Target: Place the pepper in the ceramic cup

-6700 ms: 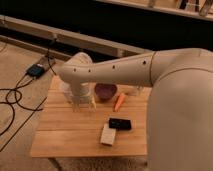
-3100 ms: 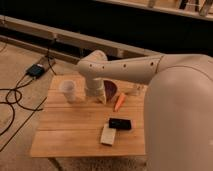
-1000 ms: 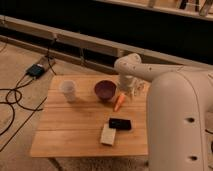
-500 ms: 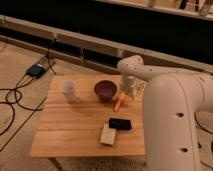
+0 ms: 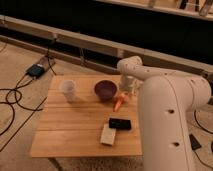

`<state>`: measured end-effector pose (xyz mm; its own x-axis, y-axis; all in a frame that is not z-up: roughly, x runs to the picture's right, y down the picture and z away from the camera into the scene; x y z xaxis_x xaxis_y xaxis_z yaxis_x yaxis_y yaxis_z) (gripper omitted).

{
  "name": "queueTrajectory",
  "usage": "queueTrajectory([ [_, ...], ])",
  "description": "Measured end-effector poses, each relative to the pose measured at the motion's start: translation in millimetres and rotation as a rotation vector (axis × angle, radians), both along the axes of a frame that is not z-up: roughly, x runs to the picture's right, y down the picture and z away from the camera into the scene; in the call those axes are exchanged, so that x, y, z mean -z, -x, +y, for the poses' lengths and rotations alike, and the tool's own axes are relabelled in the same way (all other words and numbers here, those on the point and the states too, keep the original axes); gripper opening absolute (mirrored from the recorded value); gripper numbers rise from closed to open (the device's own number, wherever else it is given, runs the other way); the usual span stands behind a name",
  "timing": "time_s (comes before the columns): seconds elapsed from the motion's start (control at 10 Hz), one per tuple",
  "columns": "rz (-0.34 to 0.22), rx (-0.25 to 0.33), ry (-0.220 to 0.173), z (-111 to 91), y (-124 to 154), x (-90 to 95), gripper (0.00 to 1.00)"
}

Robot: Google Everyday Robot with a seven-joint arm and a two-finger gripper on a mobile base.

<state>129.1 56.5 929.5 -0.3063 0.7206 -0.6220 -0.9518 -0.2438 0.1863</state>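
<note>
The orange pepper lies on the wooden table, just right of the dark purple bowl. Over at the table's left stands the pale ceramic cup, upright and apart from everything else. My gripper hangs down at the far right of the table, right at the pepper's upper end. The big white arm fills the right side of the view and hides the table's right edge.
A dark purple bowl sits between cup and pepper. A black rectangular device and a white block lie nearer the front edge. Cables and a small box are on the floor at left.
The arm has swung from over the cup on the left across to the right side. In the last second the gripper came down to the pepper's end.
</note>
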Motion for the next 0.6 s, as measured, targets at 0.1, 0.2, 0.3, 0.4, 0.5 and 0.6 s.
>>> queueTrajectory([
  [0.1, -0.005, 0.003, 0.0, -0.7, 1.9, -1.5, 0.54],
  [0.2, -0.012, 0.007, 0.001, -0.9, 4.6, -3.6, 0.54],
  [0.3, -0.017, 0.011, 0.003, -0.6, 6.8, -5.2, 0.54],
  [0.4, -0.024, 0.017, 0.006, 0.2, 9.3, -7.5, 0.54],
  [0.5, -0.028, 0.021, 0.008, 0.0, 11.1, -9.3, 0.54],
  [0.6, -0.034, 0.026, 0.01, -0.3, 13.5, -12.7, 0.54],
])
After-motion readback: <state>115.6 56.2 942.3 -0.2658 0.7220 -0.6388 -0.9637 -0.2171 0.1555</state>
